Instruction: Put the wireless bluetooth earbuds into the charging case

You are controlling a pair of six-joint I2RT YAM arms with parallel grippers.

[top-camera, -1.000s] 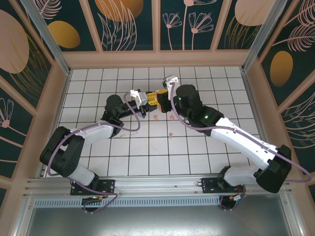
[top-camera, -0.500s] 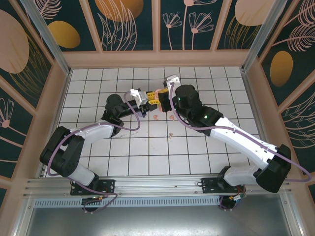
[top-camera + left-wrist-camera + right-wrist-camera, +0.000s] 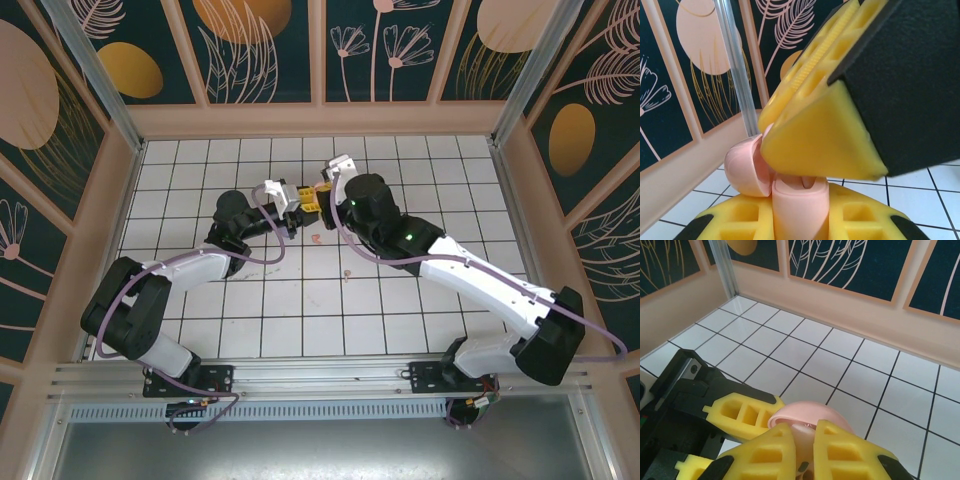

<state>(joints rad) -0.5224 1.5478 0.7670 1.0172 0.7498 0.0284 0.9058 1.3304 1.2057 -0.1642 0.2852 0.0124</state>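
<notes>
While its yellow fingers (image 3: 825, 145) press on the body of a pink charging case (image 3: 800, 202), the left gripper (image 3: 302, 204) holds that case clamped above the far half of the white tiled floor (image 3: 200, 170). The case's rounded lid (image 3: 742, 169) hangs open to one side of the body.

Meeting it from the opposite side, the right gripper (image 3: 803, 440) hovers just over the open case. Its jaws are drawn almost together, close in front of the lid. Something pale pink sits in the narrow gap between them, though whether that is a bud or part of the case cannot be told.

Seen from above, both arms (image 3: 470, 275) reach in from the near edge and bend toward each other, their tips nearly touching.

Two tiny pink earbuds (image 3: 316, 239) lie loose on the tiles. One is just beside the grippers on the near side. The other (image 3: 347, 275) lies closer to the bases, near the right arm.

Dark panels (image 3: 260, 40) painted with pale leaves and orange discs wall the floor on three sides.
</notes>
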